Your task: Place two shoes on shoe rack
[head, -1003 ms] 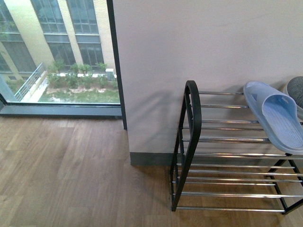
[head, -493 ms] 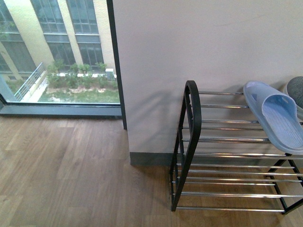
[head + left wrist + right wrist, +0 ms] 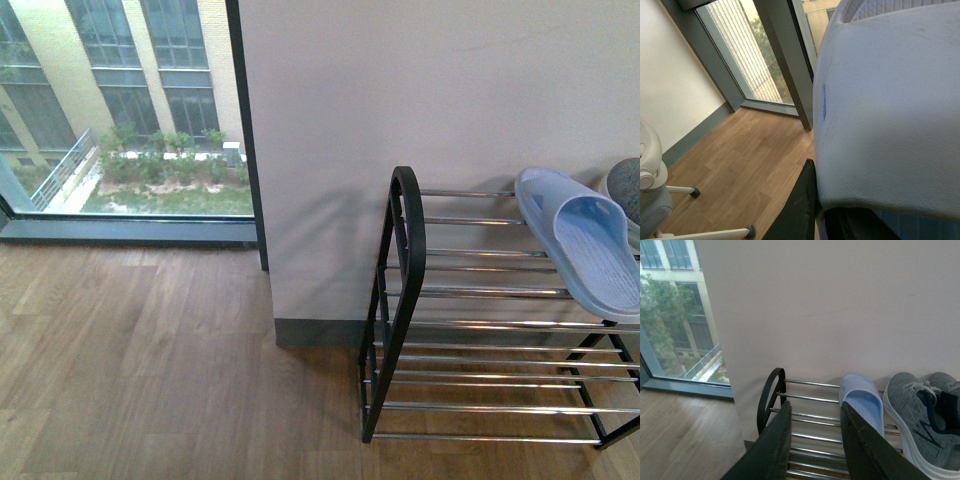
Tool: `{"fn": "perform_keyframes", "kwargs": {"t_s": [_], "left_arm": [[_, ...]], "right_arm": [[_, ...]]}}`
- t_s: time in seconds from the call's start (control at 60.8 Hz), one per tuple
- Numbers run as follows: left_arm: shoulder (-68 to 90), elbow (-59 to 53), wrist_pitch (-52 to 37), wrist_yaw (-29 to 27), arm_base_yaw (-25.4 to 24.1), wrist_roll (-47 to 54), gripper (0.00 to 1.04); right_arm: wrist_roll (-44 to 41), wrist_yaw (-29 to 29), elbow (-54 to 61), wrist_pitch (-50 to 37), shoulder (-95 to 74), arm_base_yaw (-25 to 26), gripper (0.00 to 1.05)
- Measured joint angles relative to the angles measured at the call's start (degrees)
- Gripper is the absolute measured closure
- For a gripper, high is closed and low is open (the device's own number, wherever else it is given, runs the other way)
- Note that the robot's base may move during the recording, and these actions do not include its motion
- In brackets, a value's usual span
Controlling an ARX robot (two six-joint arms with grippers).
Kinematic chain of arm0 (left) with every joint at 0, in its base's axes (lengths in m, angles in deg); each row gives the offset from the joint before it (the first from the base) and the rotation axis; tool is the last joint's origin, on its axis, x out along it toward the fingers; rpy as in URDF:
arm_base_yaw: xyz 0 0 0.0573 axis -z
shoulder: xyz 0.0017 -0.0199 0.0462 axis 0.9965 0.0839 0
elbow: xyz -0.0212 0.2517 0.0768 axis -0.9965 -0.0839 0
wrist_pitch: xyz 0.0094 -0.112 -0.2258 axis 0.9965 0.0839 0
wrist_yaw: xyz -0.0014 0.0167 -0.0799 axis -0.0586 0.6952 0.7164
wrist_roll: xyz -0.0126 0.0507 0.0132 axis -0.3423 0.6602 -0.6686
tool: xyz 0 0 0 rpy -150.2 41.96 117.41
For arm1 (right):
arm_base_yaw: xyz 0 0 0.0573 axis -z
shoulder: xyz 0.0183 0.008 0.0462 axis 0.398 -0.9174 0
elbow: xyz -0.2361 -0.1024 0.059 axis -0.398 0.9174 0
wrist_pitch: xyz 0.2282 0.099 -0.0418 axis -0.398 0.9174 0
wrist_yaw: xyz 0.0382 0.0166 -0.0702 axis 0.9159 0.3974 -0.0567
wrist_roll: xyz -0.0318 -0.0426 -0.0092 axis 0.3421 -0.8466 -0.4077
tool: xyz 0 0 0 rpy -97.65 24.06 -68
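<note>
The shoe rack (image 3: 400, 300), a black frame with chrome bars, stands against the wall at the right. A pale blue slide slipper (image 3: 585, 245) lies on its top tier, and a grey knit shoe (image 3: 627, 188) shows just at the frame's edge beside it. In the right wrist view that slipper (image 3: 862, 400) sits next to a grey shoe (image 3: 917, 412) with a white sole and a navy collar. My right gripper (image 3: 815, 410) hangs open in front of the rack (image 3: 805, 384), holding nothing. My left gripper (image 3: 827, 212) is shut on another pale blue slipper (image 3: 890, 100), which fills its view.
A pale wall (image 3: 420, 100) runs behind the rack, with a floor-to-ceiling window (image 3: 130, 110) to its left. A wood floor (image 3: 150, 370) spreads in front. A white wheeled base (image 3: 670, 192) stands on the floor in the left wrist view.
The rack and the slipper on it sit a few pixels higher in the front view. Nothing on the rack has shifted relative to it.
</note>
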Motion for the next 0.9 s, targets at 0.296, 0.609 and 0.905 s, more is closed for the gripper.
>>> {"fn": "perform_keyframes", "kwargs": {"t_s": [0.296, 0.609, 0.905], "left_arm": [[-0.02, 0.00, 0.00, -0.22, 0.00, 0.00, 1.03], [-0.02, 0.00, 0.00, 0.09, 0.00, 0.02, 1.03], [0.11, 0.00, -0.09, 0.68, 0.00, 0.02, 1.03]], "right_arm": [[0.02, 0.24, -0.02, 0.00, 0.04, 0.00, 0.10], [0.02, 0.17, -0.02, 0.11, 0.07, 0.00, 0.09], [0.20, -0.50, 0.00, 0.28, 0.09, -0.17, 0.09]]}}
